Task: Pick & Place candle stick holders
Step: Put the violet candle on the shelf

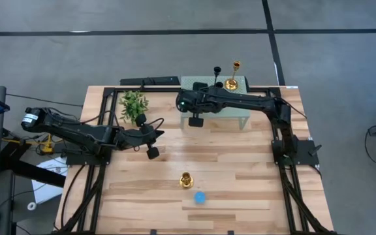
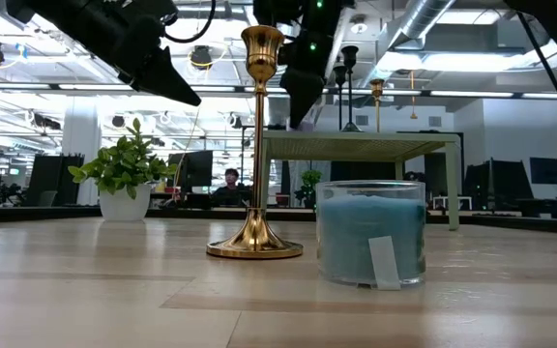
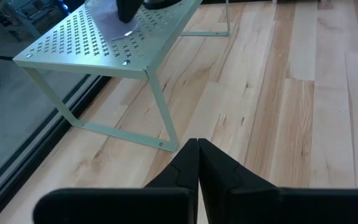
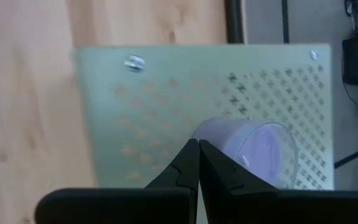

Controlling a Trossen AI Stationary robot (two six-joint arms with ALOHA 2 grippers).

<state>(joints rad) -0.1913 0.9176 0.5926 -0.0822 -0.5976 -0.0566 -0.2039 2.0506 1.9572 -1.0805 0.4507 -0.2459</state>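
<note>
Both end effectors closed and empty; one gold holder yet to be picked from the surface

High view: the gold holder (image 1: pixel 186 179) stands by the blue jar (image 1: pixel 200 197); it would best be gripped at the stem, kept upright. Another gold holder (image 1: pixel 232 82) and a black one (image 1: pixel 217 69) are on the shelf (image 1: pixel 240 121). Low view: the blue jar is filled with wax. Left wrist view: the left end effector (image 3: pixel 198 163) is seen shut, holding nothing. Right wrist view: the right end effector (image 4: pixel 198 163) is shut above a purple jar (image 4: pixel 260 149) on the shelf
</note>
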